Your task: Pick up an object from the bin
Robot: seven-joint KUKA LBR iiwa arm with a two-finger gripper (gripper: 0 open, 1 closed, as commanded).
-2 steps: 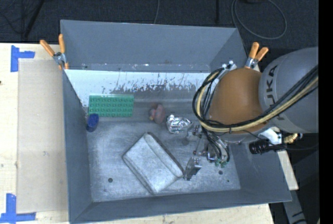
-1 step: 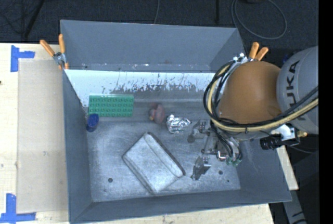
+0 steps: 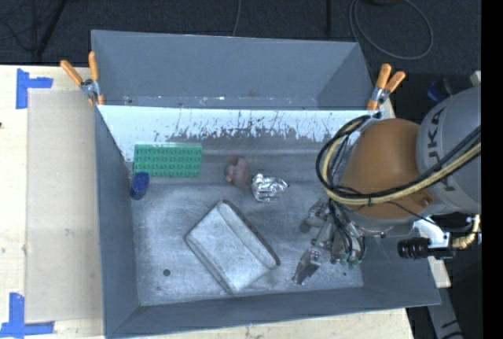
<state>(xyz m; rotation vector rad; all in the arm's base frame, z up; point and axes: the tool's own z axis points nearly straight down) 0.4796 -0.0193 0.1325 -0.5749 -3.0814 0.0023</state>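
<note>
Claw (image 3: pixel 308 249): spread wide, nothing between its prongs; low over bare bin (image 3: pixel 157 251) floor, just beside the grey pad (image 3: pixel 232 247).
Grey pad: flat, slanted, mid-bin; nearest candidate.
Foil ball (image 3: pixel 268 188): behind the pad.
Green brick plate (image 3: pixel 167 160): farther behind it.
Handling note: move toward the pad, straddle its narrow width, and close on its edges, not its face.

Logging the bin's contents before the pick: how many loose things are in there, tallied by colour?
Green: 1, studded block plate
Blue: 1, small cap
Pink: 1, small lump
Silver: 1, crumpled foil ball
Grey: 1, flat rectangular pad
Total: 5
</note>
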